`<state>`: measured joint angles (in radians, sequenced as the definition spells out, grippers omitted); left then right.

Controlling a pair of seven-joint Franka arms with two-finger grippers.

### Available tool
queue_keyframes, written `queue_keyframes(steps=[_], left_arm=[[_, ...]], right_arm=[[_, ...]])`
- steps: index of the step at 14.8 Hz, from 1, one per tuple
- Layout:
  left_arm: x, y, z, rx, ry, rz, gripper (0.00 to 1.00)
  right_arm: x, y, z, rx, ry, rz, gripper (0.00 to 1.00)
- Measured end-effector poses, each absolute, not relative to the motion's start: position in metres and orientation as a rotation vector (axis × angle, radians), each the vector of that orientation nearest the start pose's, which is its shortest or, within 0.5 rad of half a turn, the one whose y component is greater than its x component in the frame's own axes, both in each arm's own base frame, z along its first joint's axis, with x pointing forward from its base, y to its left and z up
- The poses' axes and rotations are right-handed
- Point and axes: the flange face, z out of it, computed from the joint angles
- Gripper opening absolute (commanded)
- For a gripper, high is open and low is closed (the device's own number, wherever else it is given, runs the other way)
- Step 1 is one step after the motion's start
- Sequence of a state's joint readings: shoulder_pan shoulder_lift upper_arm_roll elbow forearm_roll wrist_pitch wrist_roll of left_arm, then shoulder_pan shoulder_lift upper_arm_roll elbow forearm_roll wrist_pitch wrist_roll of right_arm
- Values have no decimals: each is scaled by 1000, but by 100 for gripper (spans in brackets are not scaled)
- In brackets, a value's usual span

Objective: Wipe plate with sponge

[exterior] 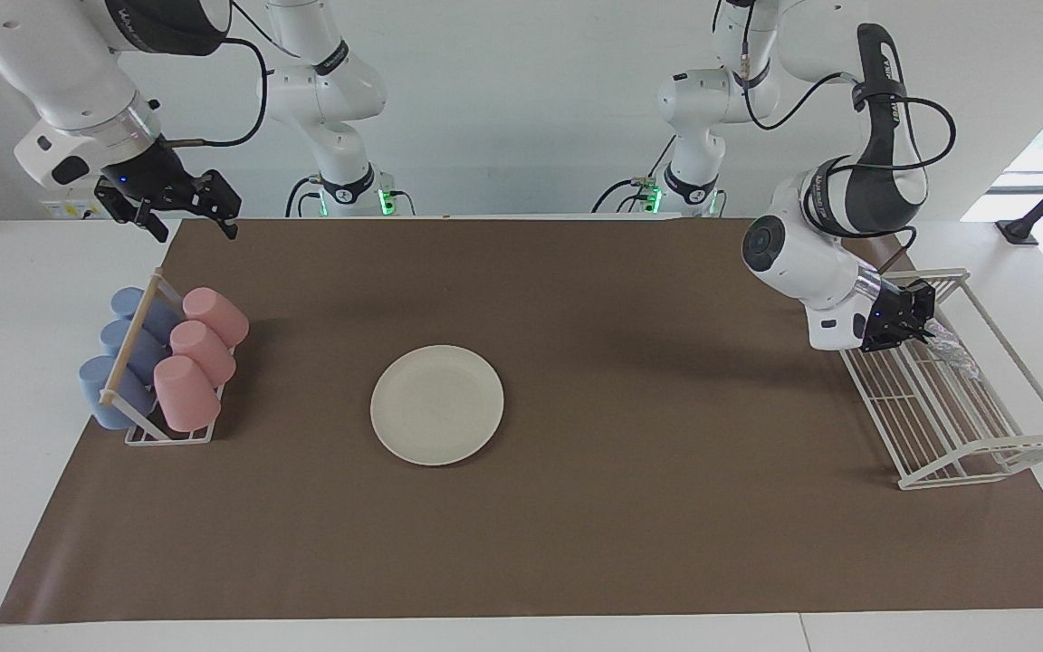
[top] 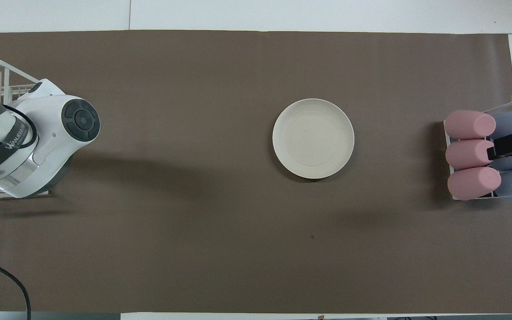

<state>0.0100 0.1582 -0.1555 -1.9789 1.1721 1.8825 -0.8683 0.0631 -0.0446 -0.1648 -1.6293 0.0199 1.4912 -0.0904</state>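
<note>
The cream-white plate [exterior: 436,405] lies flat and bare on the brown mat, near the middle of the table; it also shows in the overhead view [top: 313,138]. The silvery sponge [exterior: 958,351] lies inside the white wire rack [exterior: 992,457] at the left arm's end of the table. My left gripper [exterior: 923,319] reaches down into the rack, its fingertips closed on the sponge's end. In the overhead view the left arm's wrist [top: 38,138] hides both gripper and sponge. My right gripper [exterior: 194,215] is open and empty, raised over the mat's corner near the cup rack, waiting.
A small rack [exterior: 168,436] with three pink cups [exterior: 200,349] and three blue cups [exterior: 123,355] lying on their sides stands at the right arm's end; the pink cups [top: 471,153] also show from overhead. The brown mat [exterior: 576,543] covers most of the table.
</note>
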Motion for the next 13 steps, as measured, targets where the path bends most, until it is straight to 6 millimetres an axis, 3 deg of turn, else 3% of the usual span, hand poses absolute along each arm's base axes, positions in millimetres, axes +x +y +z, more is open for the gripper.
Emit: queue_keyframes(steps=[1, 2, 3, 5, 7, 10, 13], left_arm=[[587, -10, 407, -2110, -185, -366, 6], [588, -9, 407, -2114, -187, -368, 20], [588, -11, 407, -2123, -196, -371, 40], [588, -15, 408, -2162, -230, -370, 56], [592, -17, 412, -2184, -255, -374, 80], [596, -19, 413, -2198, -259, -386, 98], [597, -20, 413, -2206, -263, -391, 100]], right_arm=[[529, -53, 615, -3103, 25, 141, 100], [529, -53, 615, -3103, 30, 142, 100], [529, -53, 615, -3103, 32, 142, 100], [529, -53, 615, -3103, 32, 142, 100], [529, -53, 615, -3103, 32, 141, 100], [529, -52, 615, -3103, 29, 141, 100], [529, -50, 615, -3103, 25, 142, 100]])
